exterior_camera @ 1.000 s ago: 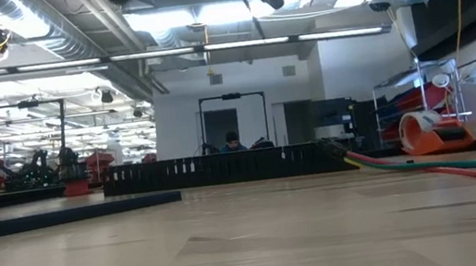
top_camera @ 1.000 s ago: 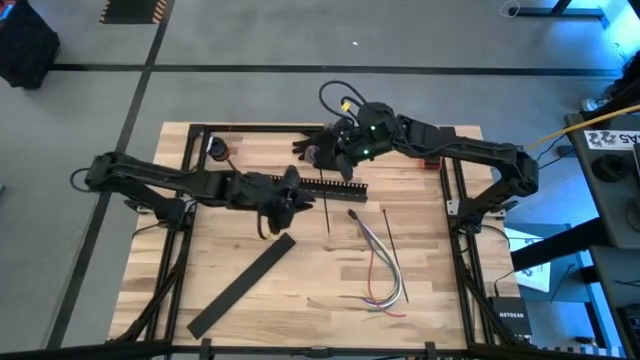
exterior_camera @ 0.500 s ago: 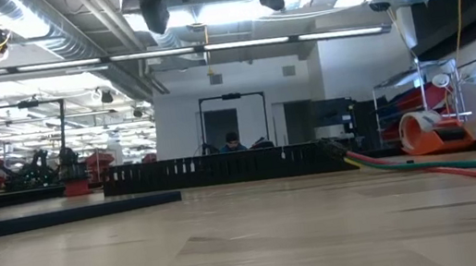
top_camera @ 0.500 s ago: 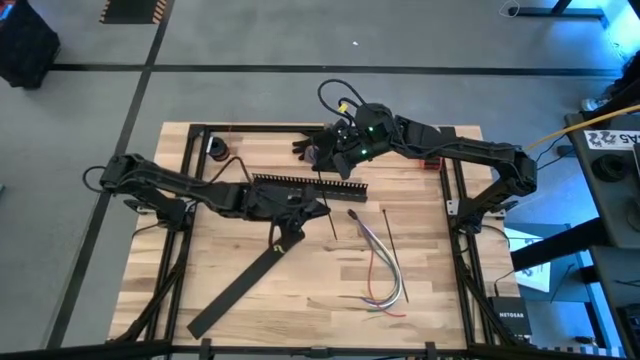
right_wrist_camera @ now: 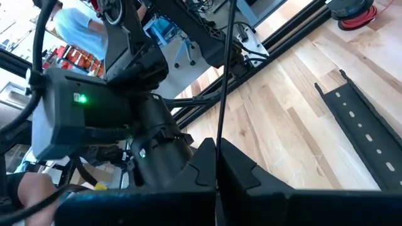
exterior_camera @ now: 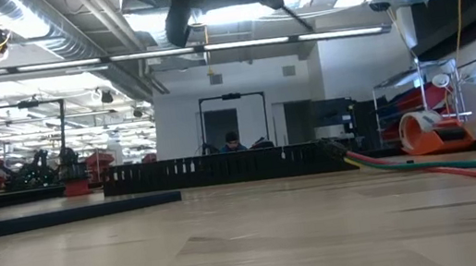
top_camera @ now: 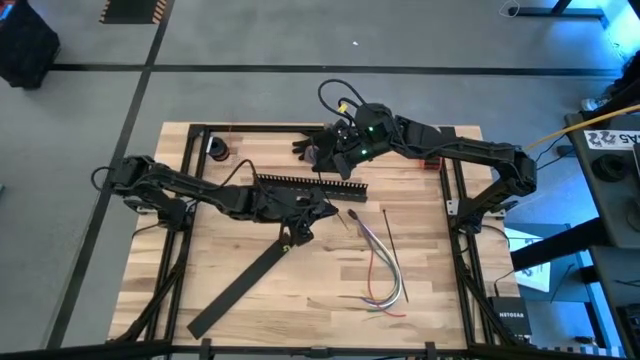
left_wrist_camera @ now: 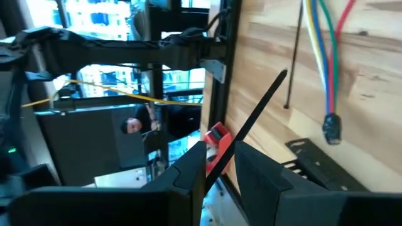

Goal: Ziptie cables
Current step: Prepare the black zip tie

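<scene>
Left gripper (top_camera: pixel 322 208), seen from above, is hovering over the table centre, closing on a ziptie (top_camera: pixel 336 221) just beside the cables (top_camera: pixel 380 262); my right gripper (top_camera: pixel 318 152) is waiting at the far edge, pinching the same ziptie. At table height, the cables (exterior_camera: pixel 448 163) and my left gripper are showing. Past my left fingers (left_wrist_camera: pixel 188 169), the ziptie (left_wrist_camera: pixel 251 122) is angling toward the wires. My right wrist camera is showing the strip (right_wrist_camera: pixel 225 69) clamped upright. Risk: the thin strip twisting in my grip and missing the bundle. I am reading "NETGEAR" (top_camera: pixel 510 316).
</scene>
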Controlling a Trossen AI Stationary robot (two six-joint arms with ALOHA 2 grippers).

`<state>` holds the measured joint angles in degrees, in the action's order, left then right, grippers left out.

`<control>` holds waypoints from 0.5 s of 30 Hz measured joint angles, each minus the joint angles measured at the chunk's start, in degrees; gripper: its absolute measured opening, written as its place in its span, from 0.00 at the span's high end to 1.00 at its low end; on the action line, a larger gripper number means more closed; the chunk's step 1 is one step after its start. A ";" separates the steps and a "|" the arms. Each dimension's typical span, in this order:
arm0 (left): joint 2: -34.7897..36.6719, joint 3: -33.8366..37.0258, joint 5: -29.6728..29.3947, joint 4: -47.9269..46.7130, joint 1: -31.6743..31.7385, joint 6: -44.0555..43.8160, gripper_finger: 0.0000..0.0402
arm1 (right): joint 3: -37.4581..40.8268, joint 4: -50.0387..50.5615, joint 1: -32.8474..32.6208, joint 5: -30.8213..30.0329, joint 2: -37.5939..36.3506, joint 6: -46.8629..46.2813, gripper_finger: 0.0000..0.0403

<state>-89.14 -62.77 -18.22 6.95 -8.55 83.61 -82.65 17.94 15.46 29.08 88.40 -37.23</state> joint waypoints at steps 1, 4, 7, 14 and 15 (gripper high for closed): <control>0.00 0.01 -0.02 0.05 -0.05 -0.61 0.84 | 0.00 0.02 0.00 0.00 0.00 0.00 1.00; 0.15 0.01 -1.38 0.47 -0.15 -3.43 0.94 | 0.00 0.08 0.00 0.00 0.00 0.02 1.00; 0.15 0.01 -4.13 0.24 -0.53 -7.99 0.98 | 0.00 -0.03 0.00 -0.01 0.00 0.64 1.00; 3.28 0.01 -4.44 0.88 -1.01 -36.43 1.00 | 0.00 -0.13 0.02 -1.64 0.00 6.34 1.00; 4.18 -0.02 -4.46 0.57 -0.99 -39.69 1.00 | 0.00 -0.13 0.08 -1.62 0.00 7.08 1.00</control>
<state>-84.96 -62.79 -22.69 7.52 -9.54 43.92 -82.65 17.80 15.54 27.46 88.40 -30.15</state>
